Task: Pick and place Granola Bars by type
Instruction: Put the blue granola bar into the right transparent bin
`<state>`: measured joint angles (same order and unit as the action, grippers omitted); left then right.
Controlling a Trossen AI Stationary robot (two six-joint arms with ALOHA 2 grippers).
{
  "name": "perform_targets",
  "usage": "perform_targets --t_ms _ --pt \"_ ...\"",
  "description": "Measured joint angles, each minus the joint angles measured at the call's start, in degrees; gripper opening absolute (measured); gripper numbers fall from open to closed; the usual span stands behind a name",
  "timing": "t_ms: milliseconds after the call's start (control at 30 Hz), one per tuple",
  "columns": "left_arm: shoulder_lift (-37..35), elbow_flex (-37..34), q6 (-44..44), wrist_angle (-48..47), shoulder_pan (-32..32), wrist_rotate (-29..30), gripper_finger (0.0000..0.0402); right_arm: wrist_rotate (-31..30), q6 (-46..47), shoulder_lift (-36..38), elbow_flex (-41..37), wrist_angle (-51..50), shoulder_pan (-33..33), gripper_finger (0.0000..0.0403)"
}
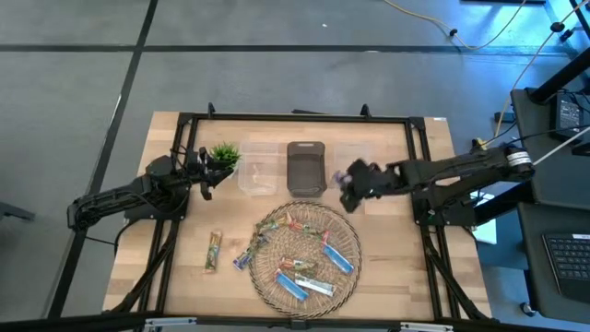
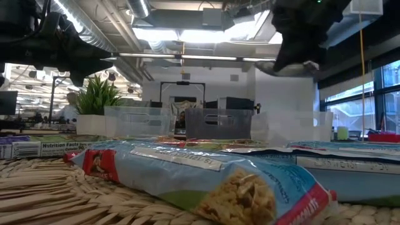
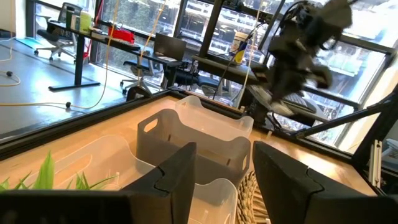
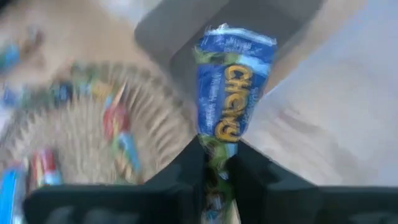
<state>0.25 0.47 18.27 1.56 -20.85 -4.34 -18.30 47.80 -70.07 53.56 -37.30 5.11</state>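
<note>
Item: blue shiny-wrapped chewy granola bar [image 4: 233, 93], pinched at one end in right gripper [image 4: 217, 163] jaws, long axis running straight out from them; held above tabletop just beside dark grey plastic bin [image 1: 306, 168]; left gripper [image 3: 217, 180] jaws spread, empty, by plant

A small green potted plant [image 1: 224, 152] stands at the table's upper left. Right of it sit a clear bin [image 1: 259, 170] and a grey bin [image 1: 306, 168], above a round wicker tray [image 1: 343, 238] on the wooden table [image 1: 175, 267].
</note>
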Motion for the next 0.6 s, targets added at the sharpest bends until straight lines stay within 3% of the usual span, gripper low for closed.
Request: perform_targets --t_ms 233,600 --pt "0.00 0.00 1.04 0.02 0.12 0.00 0.0150 -3.11 1.67 0.61 -0.74 -4.04 -8.06 0.0063" --pt "0.00 0.00 2.02 0.00 0.12 0.00 0.0150 -2.66 -0.13 -6.13 -2.19 -3.59 -15.32 0.0068"
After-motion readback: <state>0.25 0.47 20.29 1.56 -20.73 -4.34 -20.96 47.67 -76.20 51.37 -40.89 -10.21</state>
